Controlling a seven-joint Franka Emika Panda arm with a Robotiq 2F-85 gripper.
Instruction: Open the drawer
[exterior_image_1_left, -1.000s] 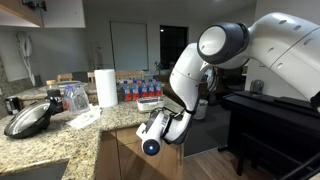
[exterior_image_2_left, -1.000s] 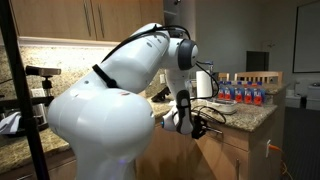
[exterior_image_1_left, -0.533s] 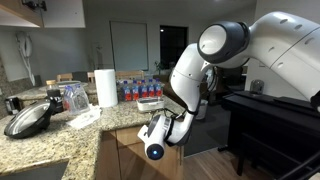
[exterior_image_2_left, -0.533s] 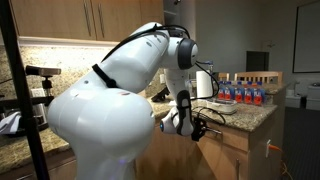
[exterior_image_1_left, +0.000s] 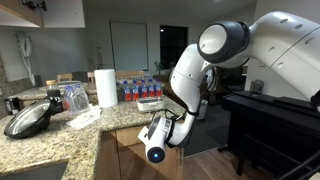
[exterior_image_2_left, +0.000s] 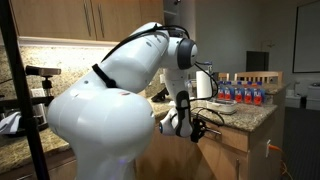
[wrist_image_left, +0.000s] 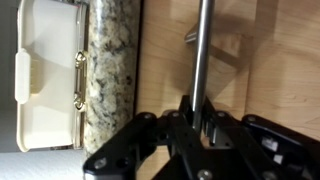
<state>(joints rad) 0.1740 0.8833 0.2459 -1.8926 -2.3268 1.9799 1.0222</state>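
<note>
The drawer has a light-brown wood front (wrist_image_left: 165, 60) with a silver bar handle (wrist_image_left: 200, 45), just under the granite counter edge (wrist_image_left: 110, 70). In the wrist view my gripper (wrist_image_left: 196, 108) is shut on the handle, with a black finger on either side of the bar. In both exterior views the gripper (exterior_image_1_left: 155, 142) (exterior_image_2_left: 190, 124) sits against the drawer front (exterior_image_1_left: 128, 138) below the counter. The drawer's inside is hidden.
On the granite counter (exterior_image_1_left: 60, 140) stand a paper towel roll (exterior_image_1_left: 105, 87), a row of bottles (exterior_image_1_left: 135, 88) (exterior_image_2_left: 245, 95) and a dark pan (exterior_image_1_left: 28, 120). A white container (wrist_image_left: 45, 75) lies on the counter above the drawer. A black piece of furniture (exterior_image_1_left: 270, 115) stands close behind the arm.
The gripper has shifted slightly away from the counter while still holding the handle. Nothing else has moved.
</note>
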